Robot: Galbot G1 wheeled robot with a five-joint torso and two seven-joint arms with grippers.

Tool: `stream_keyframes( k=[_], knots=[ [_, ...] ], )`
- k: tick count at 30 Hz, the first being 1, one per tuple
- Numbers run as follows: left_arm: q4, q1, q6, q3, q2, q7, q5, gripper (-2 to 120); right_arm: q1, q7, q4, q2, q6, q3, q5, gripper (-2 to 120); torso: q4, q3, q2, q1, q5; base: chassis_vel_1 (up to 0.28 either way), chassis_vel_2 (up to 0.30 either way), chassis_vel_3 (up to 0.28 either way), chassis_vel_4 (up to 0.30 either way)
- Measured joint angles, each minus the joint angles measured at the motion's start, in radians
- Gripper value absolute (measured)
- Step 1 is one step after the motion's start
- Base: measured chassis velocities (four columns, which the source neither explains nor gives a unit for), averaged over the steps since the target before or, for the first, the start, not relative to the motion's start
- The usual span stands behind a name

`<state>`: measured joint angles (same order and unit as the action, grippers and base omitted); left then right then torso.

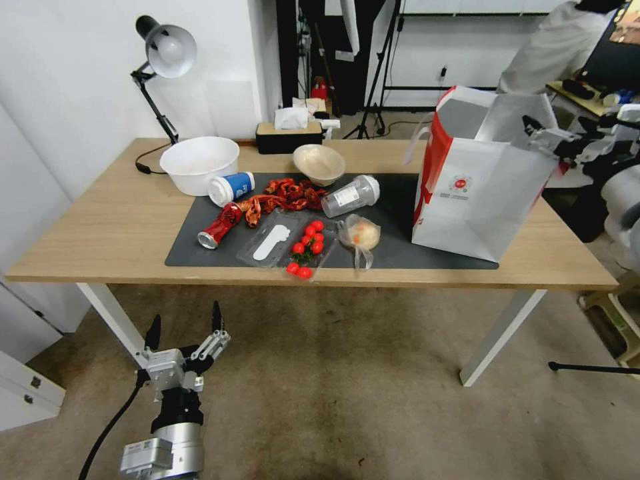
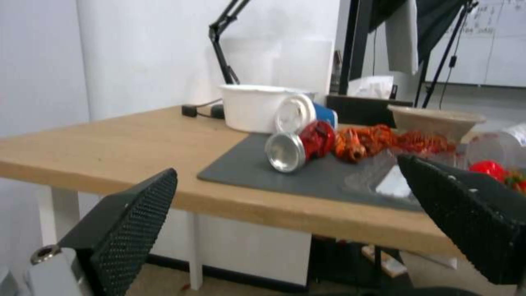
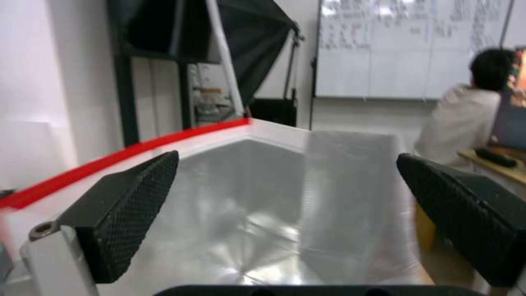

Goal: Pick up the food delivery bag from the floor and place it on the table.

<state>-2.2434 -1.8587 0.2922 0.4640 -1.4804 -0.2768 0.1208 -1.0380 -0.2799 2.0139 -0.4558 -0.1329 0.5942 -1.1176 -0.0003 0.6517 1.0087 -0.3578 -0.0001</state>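
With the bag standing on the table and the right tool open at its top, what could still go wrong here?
1. The delivery bag stands near the table's right front corner, partly off the grey mat; a nudge from the open right tool beside its rim could tip it off.
2. If it falls the other way, it could hit the knotted plastic bag and plastic cup.
The left tool hangs open, low in front of the table.

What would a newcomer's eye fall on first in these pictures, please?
Probably the food delivery bag, standing tall and open on the table's right end, with the right gripper open at its rim. Next, the red crayfish and cherry tomatoes on the grey mat. The left gripper hangs open below the table's front edge.
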Motion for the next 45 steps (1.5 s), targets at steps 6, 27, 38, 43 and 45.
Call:
stream_keyframes(
  k=[6, 27, 38, 43, 45],
  knots=[
    [-0.032, -0.018, -0.005, 0.012, -0.003, 0.015, 0.003, 100, -0.106, 0.027, 0.098, -0.057, 0.12, 0.006, 0.182, 100, 0.0001, 0.0, 0.0, 0.0, -0.0001, 0.0, 0.0, 0.0, 0.0],
    [-0.046, -0.044, 0.046, 0.02, -0.012, 0.191, 0.015, 100, -0.722, 0.035, 0.242, -0.402, 0.469, -0.007, 0.669, 100, 0.0001, 0.0, 0.0, 0.0, -0.0001, 0.0, 0.0, 0.0, 0.0],
    [0.029, 0.003, 0.056, 0.016, -0.01, 0.207, -0.001, 100, -0.794, 0.097, 0.145, -0.567, 0.536, -0.029, 0.691, 100, 0.0001, 0.0, 0.0, 0.0, 0.0, 0.0, 0.0, 0.0, 0.0],
    [0.057, 0.016, 0.063, 0.005, -0.012, 0.208, -0.009, 100, -0.799, 0.114, 0.123, -0.58, 0.528, -0.034, 0.677, 100, 0.0002, 0.0, 0.0, 0.0, 0.0, 0.0, 0.0, 0.0, 0.0],
    [0.062, 0.018, 0.064, 0.003, -0.012, 0.208, -0.01, 100, -0.797, 0.117, 0.119, -0.582, 0.527, -0.036, 0.675, 100, 0.0002, 0.0, 0.0, 0.0, -0.0001, 0.0, 0.0, 0.0, 0.0]
  ],
)
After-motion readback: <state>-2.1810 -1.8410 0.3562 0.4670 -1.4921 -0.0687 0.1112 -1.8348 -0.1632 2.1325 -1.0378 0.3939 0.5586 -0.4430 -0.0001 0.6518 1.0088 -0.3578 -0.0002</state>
